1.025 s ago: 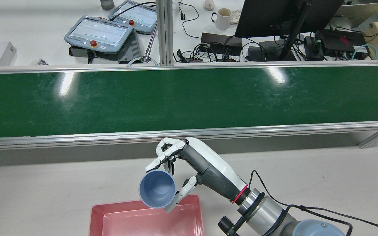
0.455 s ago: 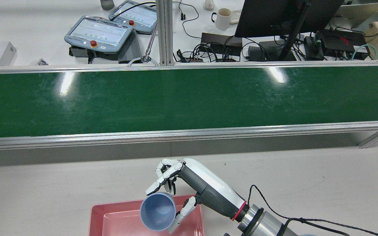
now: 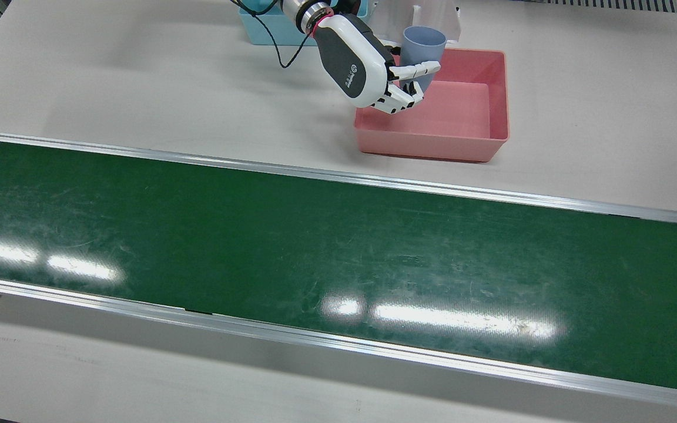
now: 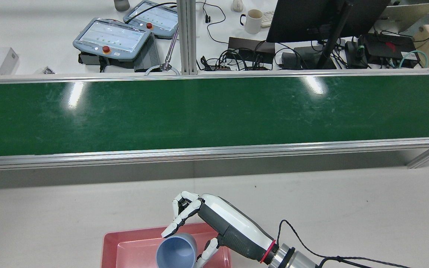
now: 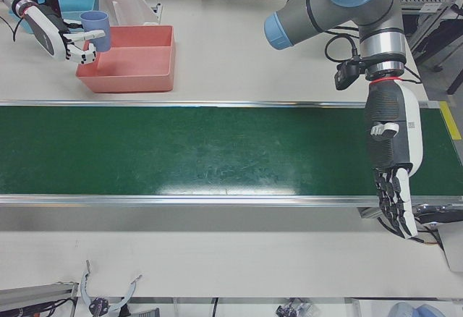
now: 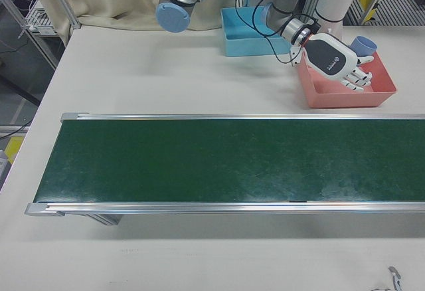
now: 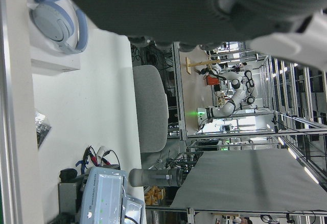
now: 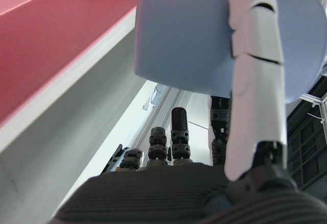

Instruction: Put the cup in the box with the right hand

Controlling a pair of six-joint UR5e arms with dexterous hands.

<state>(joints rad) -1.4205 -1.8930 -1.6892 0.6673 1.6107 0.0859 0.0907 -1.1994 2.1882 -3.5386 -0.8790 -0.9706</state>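
My right hand [image 3: 368,67] is shut on a light blue cup [image 3: 424,50], with fingers across its side and the thumb on the other side. The cup is upright, mouth up, above the pink box [image 3: 432,144] near that box's corner closest to the arm. In the rear view the cup [image 4: 175,253] hangs over the box [image 4: 125,242] with the hand [image 4: 214,219] to its right. The right hand view has the cup [image 8: 194,45] filling the top, a finger [image 8: 253,70] across it and the box's wall [image 8: 51,45] beside it. My left hand [image 5: 393,158] hangs open over the belt's operator-side edge.
A long green conveyor belt [image 3: 315,235] with metal rails crosses the table. A blue bin [image 6: 242,38] stands beside the pink box, near the right arm's base. Teach pendants [image 4: 112,37], a monitor and cables lie on the desk beyond the belt.
My right hand has lowered the cup a little further toward the pink box.
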